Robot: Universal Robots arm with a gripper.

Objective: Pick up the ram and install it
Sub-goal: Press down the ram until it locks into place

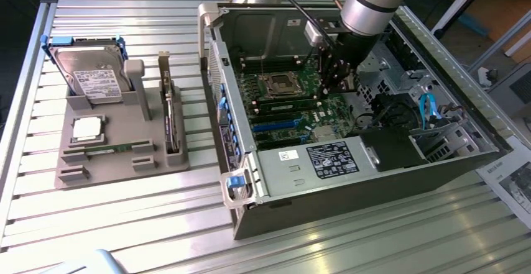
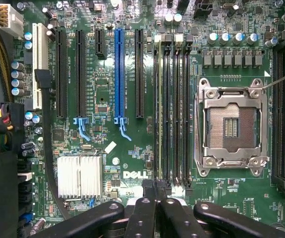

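Note:
The ram [image 2: 157, 109] shows edge-on as a thin yellow-green line standing in the memory slot nearest the expansion slots. In the exterior view the ram [image 1: 286, 105] sits just below the open processor socket [image 1: 280, 84]. My gripper [image 2: 156, 191] is shut, its two fingertips [image 2: 149, 191] meeting right over one end of that stick. I cannot tell whether they touch it. Seen from outside, the gripper [image 1: 332, 87] reaches down inside the open computer case [image 1: 249, 162], low over the motherboard.
A grey holder [image 1: 124, 162] on the exterior view's left carries a hard drive [image 1: 91, 75], a silver chip [image 1: 88, 128], a second green stick [image 1: 108, 149] and a dark card on edge [image 1: 170, 125]. Case walls, cables and a blue SATA lead [image 1: 427, 109] surround the arm.

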